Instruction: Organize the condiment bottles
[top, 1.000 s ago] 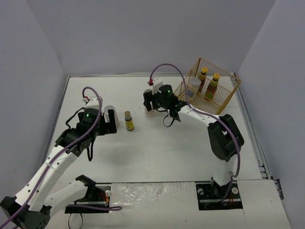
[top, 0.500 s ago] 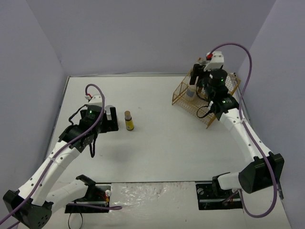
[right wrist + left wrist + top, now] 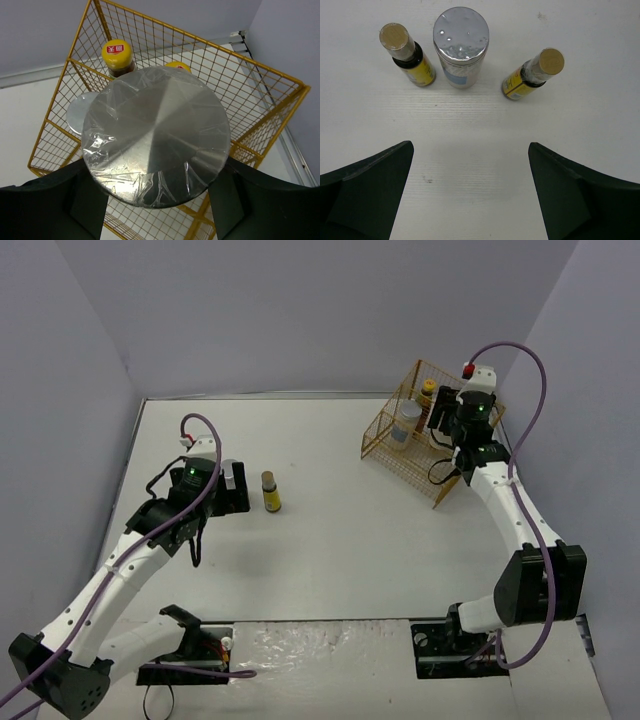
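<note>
Right claw (image 3: 155, 202), gripping a silver-lidded jar (image 3: 156, 135), swung from mid-table to above basket (image 3: 265, 110) at 2 o'clock; likely release next. Left claw (image 3: 470, 195) wide, empty.

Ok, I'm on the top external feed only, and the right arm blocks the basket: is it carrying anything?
Observer: Yes, the right jaws are shut on a silver-lidded bottle above the gold wire basket.
Operator: What's in the basket?
Observer: A yellow-capped bottle, a second yellow cap mostly hidden, and another silver lid.
Operator: And by the left arm?
Observer: Three upright bottles before the open left jaws: a silver-topped bottle between one slim dark bottle and a second slim dark bottle.
</note>
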Tool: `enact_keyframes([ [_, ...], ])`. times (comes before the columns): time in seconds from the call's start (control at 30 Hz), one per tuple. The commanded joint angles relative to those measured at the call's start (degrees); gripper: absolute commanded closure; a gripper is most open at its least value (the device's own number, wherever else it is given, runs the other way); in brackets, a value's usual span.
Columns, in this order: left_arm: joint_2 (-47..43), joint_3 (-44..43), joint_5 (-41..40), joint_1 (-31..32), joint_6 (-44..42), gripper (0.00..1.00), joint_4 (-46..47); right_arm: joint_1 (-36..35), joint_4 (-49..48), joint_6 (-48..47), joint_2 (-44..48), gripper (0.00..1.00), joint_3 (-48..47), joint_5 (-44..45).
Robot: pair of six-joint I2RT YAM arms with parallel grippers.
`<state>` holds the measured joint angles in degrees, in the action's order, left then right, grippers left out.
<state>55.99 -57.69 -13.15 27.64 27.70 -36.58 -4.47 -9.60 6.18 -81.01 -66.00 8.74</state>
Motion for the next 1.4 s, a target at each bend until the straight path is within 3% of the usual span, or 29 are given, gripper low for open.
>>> enact_keyframes([
  [0.0, -0.35, -2.54, -0.92, -0.48, 0.74, 0.03, 2.68, 0.25, -11.90, 0.32, -1.15, 1.00, 1.85, 0.38],
  [0.3, -1.40, -2.08, -1.53, -0.48, 0.94, 0.03, 2.48, 0.34, -22.11, 0.06, -6.68, 1.00, 4.82, -0.74],
  [0.63, -1.78, -1.28, -1.47, -0.48, 1.00, 0.03, 2.98, 0.34, -27.78, -1.50, -3.91, 1.00, 5.55, -2.51],
  [0.93, -1.73, -1.22, -1.01, -0.49, 0.38, 0.03, 3.20, 0.33, -35.75, -5.50, -0.97, 1.00, 11.63, -6.20],
  [1.37, -2.23, -0.84, -0.56, -0.57, 0.07, 0.03, 1.89, 0.32, -41.89, -2.14, -7.40, 1.00, 15.33, -8.12],
])
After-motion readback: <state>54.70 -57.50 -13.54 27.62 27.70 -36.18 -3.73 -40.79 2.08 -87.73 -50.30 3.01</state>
